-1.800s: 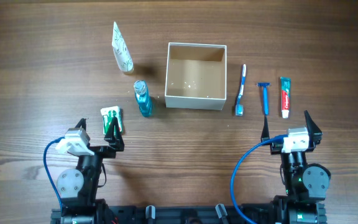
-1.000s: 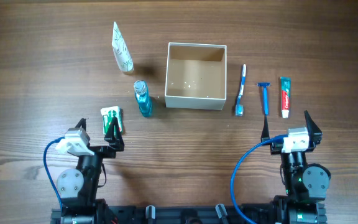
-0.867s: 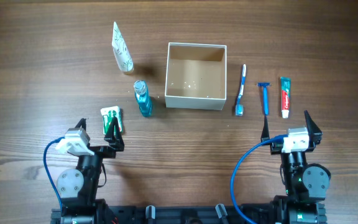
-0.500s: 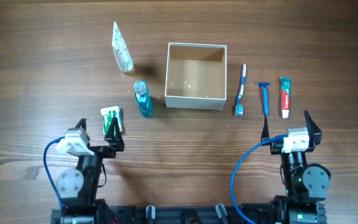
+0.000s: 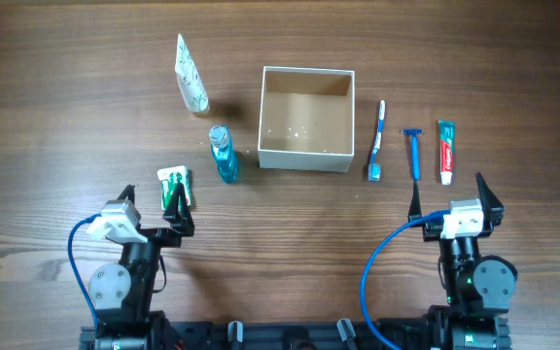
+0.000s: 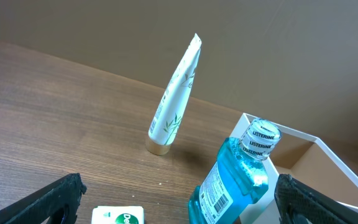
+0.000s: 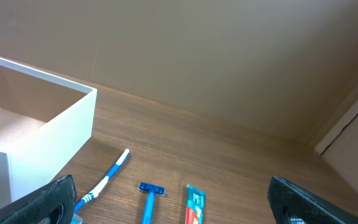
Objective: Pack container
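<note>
Both claws gape empty: left gripper (image 5: 154,201), right gripper (image 5: 448,194). Grasp the Listerine bottle (image 5: 224,154) at its body, keep it upright, and clear the container (image 5: 304,159) wall.

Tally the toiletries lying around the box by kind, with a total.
Tubes: 2, white tube and toothpaste
Bottles: 1, mouthwash
Brushes: 1, toothbrush
Shavers: 1, razor
Packets: 1, green packet
Total: 6, none inside the container
</note>
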Motion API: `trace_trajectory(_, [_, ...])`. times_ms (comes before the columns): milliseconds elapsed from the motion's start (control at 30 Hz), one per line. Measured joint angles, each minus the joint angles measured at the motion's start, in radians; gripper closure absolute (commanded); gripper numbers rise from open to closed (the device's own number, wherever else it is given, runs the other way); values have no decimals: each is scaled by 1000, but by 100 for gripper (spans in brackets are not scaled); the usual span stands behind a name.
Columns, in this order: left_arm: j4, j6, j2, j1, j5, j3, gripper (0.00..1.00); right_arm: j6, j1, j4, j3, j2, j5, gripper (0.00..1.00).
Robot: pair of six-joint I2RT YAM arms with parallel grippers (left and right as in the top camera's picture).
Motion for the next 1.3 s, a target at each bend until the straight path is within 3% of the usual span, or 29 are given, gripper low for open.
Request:
trace_trajectory(967, [10, -4, 0, 0, 1, 0, 0, 0, 0, 0, 0, 0, 0, 0])
trace_trajectory(1167, [217, -14, 0, 0, 48, -3, 0, 0, 0, 0, 0, 0, 0, 0])
trace_trajectory(1300, [193, -13, 1, 2, 69, 24, 0, 0, 0, 0, 0, 0, 0, 0])
